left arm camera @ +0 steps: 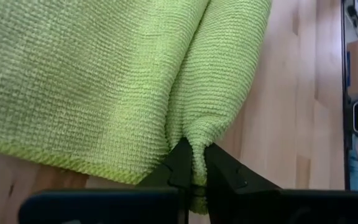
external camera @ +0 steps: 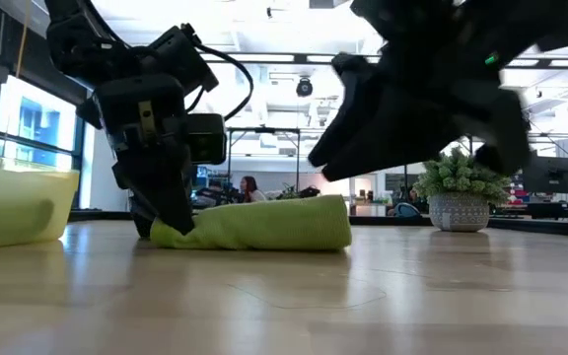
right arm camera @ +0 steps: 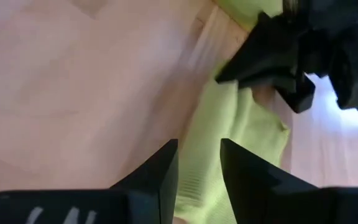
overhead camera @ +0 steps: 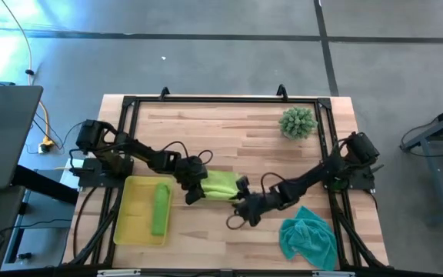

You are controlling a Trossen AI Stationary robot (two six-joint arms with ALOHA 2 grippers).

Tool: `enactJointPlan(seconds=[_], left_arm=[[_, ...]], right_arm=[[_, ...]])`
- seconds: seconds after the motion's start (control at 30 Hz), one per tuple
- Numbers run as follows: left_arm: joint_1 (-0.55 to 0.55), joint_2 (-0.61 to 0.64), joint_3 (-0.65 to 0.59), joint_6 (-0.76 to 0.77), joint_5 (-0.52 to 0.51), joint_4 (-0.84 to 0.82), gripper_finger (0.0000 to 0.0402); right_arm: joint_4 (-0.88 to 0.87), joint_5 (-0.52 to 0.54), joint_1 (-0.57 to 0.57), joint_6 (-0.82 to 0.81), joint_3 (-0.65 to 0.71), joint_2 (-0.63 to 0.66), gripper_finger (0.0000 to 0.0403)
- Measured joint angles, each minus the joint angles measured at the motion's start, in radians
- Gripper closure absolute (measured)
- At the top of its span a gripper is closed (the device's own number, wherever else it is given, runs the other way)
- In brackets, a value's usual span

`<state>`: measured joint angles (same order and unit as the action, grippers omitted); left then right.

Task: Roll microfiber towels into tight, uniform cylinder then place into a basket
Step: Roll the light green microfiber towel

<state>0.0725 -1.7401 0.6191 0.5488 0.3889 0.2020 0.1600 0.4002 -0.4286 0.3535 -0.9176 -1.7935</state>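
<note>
My left gripper (overhead camera: 191,190) is clamped on the end of the lime green towel (overhead camera: 220,184) lying near the middle of the table (overhead camera: 229,131); the left wrist view shows a fold of the cloth pinched tight between my two left fingers (left arm camera: 180,163). My right gripper (overhead camera: 241,213) hangs just off the table at the towel's other end, about four o'clock from it, and its fingers (right arm camera: 160,171) stand slightly apart with nothing between them, the green cloth showing beyond the gap. The towel is only loosely rolled: from table height it reads as a low, flattened bundle (external camera: 264,225), not a firm cylinder. A second lime green roll (overhead camera: 160,208) already lies in the yellow basket (overhead camera: 127,225) at eight o'clock from my left gripper, and the teal towel (overhead camera: 308,237) sits crumpled near the table's five o'clock corner, untouched. The danger I see is in the lift: I hold one end only, so if I carry it toward the basket like this, the free end may sag and the roll may unwind. Pulling sideways before my right gripper closes could also drag the bundle flat. The spiky plant (overhead camera: 298,122) at one o'clock stands well apart.
</note>
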Motion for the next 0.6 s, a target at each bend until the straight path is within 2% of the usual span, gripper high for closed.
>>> enactJointPlan(seconds=[0.2, 0.43, 0.6], left_arm=[[0.001, 0.000, 0.001, 0.105, -0.025, 0.010, 0.0389], [-0.007, 0.000, 0.001, 0.182, -0.029, 0.014, 0.0383], [-0.009, 0.000, 0.001, 0.201, -0.029, 0.014, 0.0380]], right_arm=[[-0.017, -0.003, -0.019, -0.169, -0.001, -0.008, 0.0290], [-0.022, -0.010, 0.008, -0.162, -0.001, -0.062, 0.0290], [-0.021, 0.060, 0.036, -0.189, -0.001, -0.066, 0.0266]])
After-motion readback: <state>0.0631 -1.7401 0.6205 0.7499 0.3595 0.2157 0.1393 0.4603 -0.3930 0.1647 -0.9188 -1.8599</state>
